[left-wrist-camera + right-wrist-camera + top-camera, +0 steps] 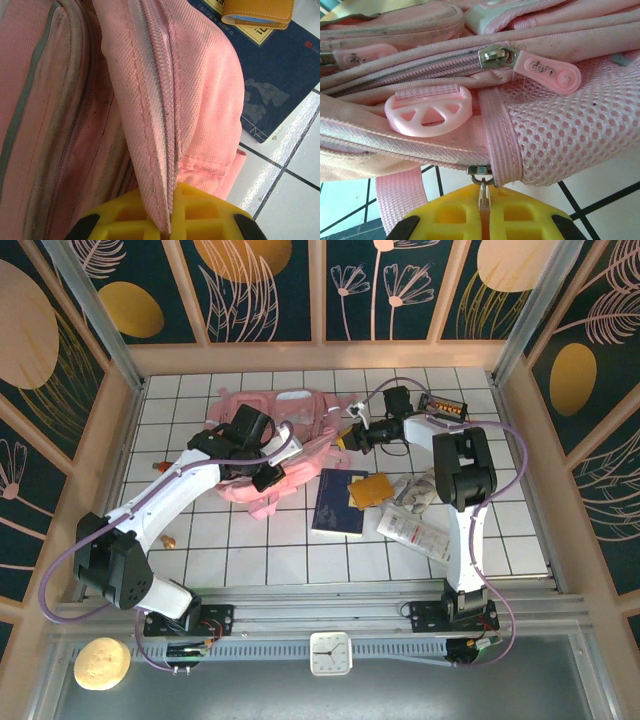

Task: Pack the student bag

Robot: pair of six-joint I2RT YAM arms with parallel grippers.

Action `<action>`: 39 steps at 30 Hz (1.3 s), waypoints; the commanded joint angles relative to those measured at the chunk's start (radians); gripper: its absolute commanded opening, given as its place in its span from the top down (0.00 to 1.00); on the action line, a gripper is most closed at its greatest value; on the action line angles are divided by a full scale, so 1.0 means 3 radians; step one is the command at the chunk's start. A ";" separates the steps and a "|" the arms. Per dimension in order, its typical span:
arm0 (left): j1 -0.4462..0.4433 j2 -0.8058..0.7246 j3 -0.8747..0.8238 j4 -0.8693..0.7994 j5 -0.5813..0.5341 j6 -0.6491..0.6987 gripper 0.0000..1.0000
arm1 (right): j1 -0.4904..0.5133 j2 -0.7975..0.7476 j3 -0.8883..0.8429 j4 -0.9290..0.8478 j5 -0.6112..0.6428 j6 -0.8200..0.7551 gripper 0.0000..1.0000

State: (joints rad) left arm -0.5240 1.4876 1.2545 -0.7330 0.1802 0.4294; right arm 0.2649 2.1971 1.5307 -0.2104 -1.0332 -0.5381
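The student bag (300,410) lies at the far middle of the table (500,540). Our left gripper (167,220) is pinched tight on a fold of its pink cloth. Our right gripper (482,215) is pinched on a little zip pull (481,175). We think we should hold the cloth firm and draw the zip slowly along its track, so the bag does not slide. The blue book (338,510), the white packet (415,532) and the orange case (370,490) lie close beside the bag, so we must not bump them.

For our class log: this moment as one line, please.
left gripper: shut on student bag fabric | right gripper: shut on zip pull
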 commanded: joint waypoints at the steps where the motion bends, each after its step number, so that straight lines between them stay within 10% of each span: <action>1: -0.0029 0.0063 0.0113 0.0311 -0.0003 -0.0095 1.00 | 0.0097 -0.0325 0.0027 -0.0222 0.0187 0.0131 1.00; 39: -0.0482 0.0734 0.0344 0.1018 -0.0035 -0.0615 1.00 | 0.0922 -0.1162 -0.0232 -0.1540 0.0973 0.0334 1.00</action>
State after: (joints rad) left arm -0.6491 1.6962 1.2919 -0.5873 0.1253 0.2741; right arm 0.4969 1.8915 1.4830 -0.6189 -0.6575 -0.4862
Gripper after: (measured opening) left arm 0.072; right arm 0.090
